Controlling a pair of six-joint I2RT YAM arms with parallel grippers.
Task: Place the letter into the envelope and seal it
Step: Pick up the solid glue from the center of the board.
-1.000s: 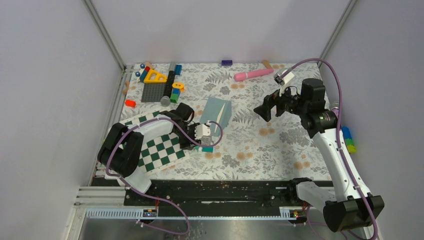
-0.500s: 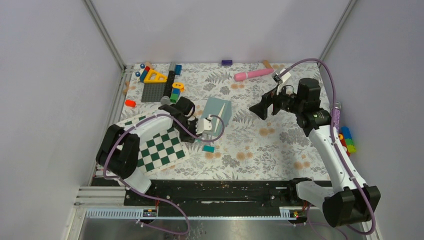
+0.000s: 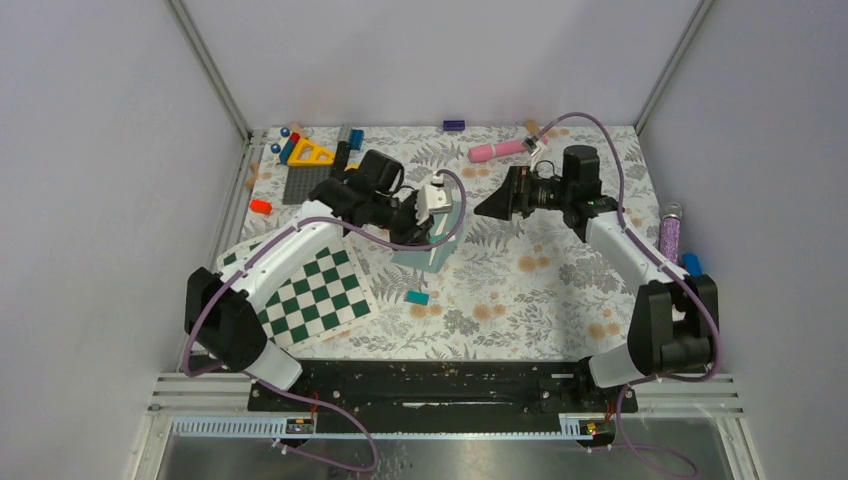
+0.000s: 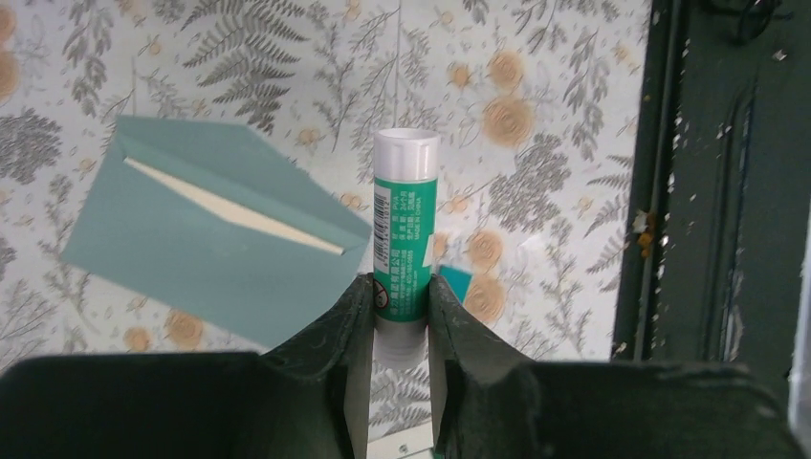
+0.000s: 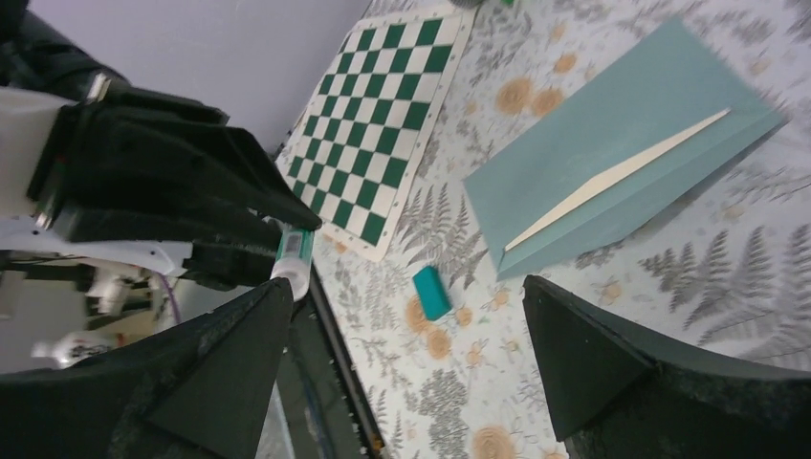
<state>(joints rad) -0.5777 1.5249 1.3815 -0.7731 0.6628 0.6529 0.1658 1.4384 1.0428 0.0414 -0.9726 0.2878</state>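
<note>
**Top view:** At centre frame, the left gripper (image 3: 434, 203) is clamped narrowly on a glue stick (image 3: 436, 192) above the envelope (image 3: 424, 256), which lies flat on the floral-print table (image 3: 560, 290). The right gripper (image 3: 492, 206) hangs just right of it, spread wide and empty. A checkerboard (image 3: 320, 295) and a small teal block (image 3: 417, 297) sit lower left.

**Left wrist view:** The glue stick (image 4: 405, 239) is a smooth green-and-white plastic tube with its white cap on, pinched low on the barrel. At left, the envelope (image 4: 191, 258) is matte blue-grey paper. The letter (image 4: 234, 208) sits inside it, showing only as a thin cream sliver at the mouth. With the cap on, no glue can reach the paper. The slick, round barrel could also twist or slide in the grip when the cap is pulled.

**Right wrist view:** The right gripper (image 5: 406, 285) frames the envelope (image 5: 612, 143) at upper right, with the letter's pale edge (image 5: 622, 177) running diagonally across it. Nothing pins the thin, light envelope, so a glue stroke may push it across the cloth or buckle the paper. A flap pressed onto the protruding sliver could glue the letter rather than seal the envelope.
</note>
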